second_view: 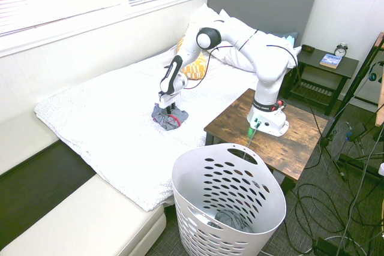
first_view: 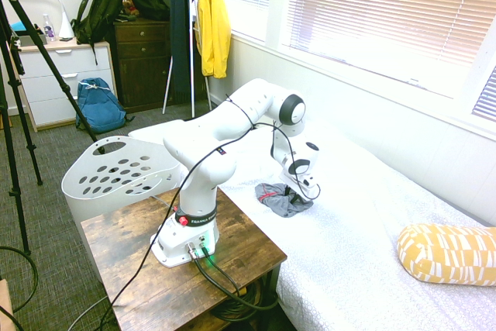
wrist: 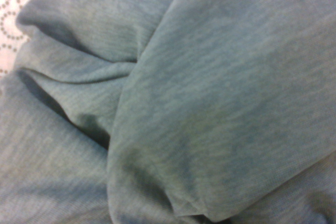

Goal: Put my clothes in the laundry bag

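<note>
The clothes (second_view: pixel 168 117) lie bunched on the bed, the gripper (second_view: pixel 168 110) closing on them.

One grey garment (first_view: pixel 284 200), one white laundry basket (first_view: pixel 116 174), one yellow jacket (first_view: pixel 213 17), one blue backpack (first_view: pixel 99 105), one yellow pillow (first_view: pixel 447 253).

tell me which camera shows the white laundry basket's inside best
The second exterior view: it looks down into the white perforated plastic laundry basket, showing grey fabric at its bottom. The first exterior view shows only the basket's outer wall and handle cut-out. The wrist view shows none of it.
</note>
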### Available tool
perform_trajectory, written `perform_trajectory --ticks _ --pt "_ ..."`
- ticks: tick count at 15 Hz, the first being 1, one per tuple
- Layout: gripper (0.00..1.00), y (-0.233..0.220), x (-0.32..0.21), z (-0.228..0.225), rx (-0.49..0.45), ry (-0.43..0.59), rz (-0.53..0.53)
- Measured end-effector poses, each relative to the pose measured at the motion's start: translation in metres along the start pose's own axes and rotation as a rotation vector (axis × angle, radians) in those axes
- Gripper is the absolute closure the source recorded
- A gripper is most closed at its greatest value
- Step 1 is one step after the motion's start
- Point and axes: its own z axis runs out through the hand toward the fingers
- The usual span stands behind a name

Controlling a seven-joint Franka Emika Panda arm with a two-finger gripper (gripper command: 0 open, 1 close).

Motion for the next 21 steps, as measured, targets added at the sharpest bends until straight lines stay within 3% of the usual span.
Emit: perform_trajectory --ticks 7,17,21 --pt "1.00 0.003 0.001 -0.021 0.001 0.015 0.001" --pt "1.00 0.013 -0.073 -0.235 -0.017 0.111 -0.054" --pt "1.00 0.044 -0.099 -0.318 -0.006 0.151 -0.054"
